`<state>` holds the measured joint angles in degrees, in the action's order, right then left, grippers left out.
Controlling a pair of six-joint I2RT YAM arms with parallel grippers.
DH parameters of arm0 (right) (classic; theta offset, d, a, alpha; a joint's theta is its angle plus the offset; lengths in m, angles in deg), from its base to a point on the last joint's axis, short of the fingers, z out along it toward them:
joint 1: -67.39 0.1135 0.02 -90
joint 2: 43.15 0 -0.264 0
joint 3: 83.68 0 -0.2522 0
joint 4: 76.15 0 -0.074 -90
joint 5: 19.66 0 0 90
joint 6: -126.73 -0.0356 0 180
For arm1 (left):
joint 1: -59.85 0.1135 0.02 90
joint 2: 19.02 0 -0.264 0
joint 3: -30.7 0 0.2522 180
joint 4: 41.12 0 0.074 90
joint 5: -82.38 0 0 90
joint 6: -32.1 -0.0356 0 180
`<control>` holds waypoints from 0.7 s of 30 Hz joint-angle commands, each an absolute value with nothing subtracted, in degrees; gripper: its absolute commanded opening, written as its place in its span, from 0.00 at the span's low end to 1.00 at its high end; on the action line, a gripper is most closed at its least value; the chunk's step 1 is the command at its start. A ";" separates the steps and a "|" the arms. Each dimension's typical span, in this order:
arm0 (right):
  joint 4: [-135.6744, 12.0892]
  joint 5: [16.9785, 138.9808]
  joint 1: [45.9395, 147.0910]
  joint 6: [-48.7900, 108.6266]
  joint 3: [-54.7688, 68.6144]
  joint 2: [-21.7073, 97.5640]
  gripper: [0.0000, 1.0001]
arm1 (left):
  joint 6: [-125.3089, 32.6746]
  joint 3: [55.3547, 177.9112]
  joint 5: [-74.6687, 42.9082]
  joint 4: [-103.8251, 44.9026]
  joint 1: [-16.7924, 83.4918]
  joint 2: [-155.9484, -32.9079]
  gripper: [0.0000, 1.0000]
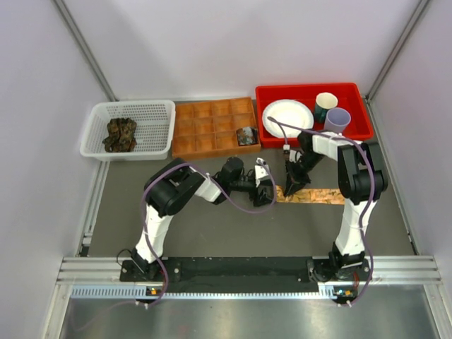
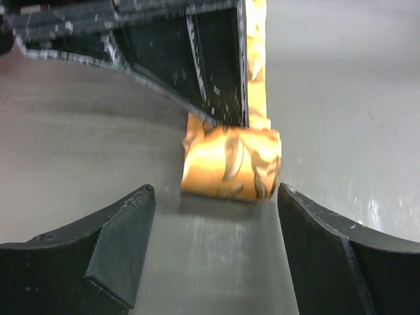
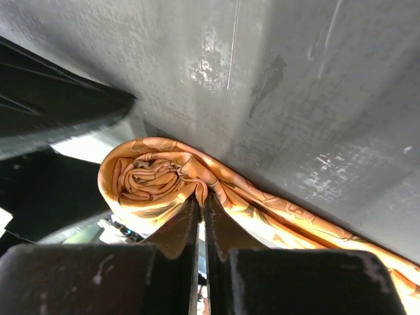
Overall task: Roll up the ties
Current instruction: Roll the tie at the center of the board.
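Observation:
The tan-orange tie lies flat on the grey table, and its left end is wound into a small roll. My right gripper stands over that roll. In the right wrist view it is shut, pinching a fold of the fabric right at the roll. My left gripper is just left of the roll. In the left wrist view it is open and empty, with the roll lying just ahead of its fingertips. Dark green-brown ties lie heaped in the white basket. One rolled dark tie sits in the brown tray.
The brown compartment tray stands at the back centre, between the white basket and a red bin. The bin holds a white plate and two cups. The two arms stand close together at mid table.

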<state>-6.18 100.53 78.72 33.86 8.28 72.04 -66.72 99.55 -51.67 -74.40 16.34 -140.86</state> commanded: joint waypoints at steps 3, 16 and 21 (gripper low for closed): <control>-10.27 94.77 81.01 34.45 8.20 76.64 0.00 | -56.33 98.96 -51.83 -86.76 14.67 -147.25 0.77; -10.97 98.99 81.01 35.33 7.50 79.02 0.00 | -53.85 100.28 -52.71 -93.45 13.45 -153.14 0.56; -11.85 99.17 81.01 34.89 7.06 80.07 0.00 | -57.10 100.10 -51.48 -88.81 12.39 -152.35 0.59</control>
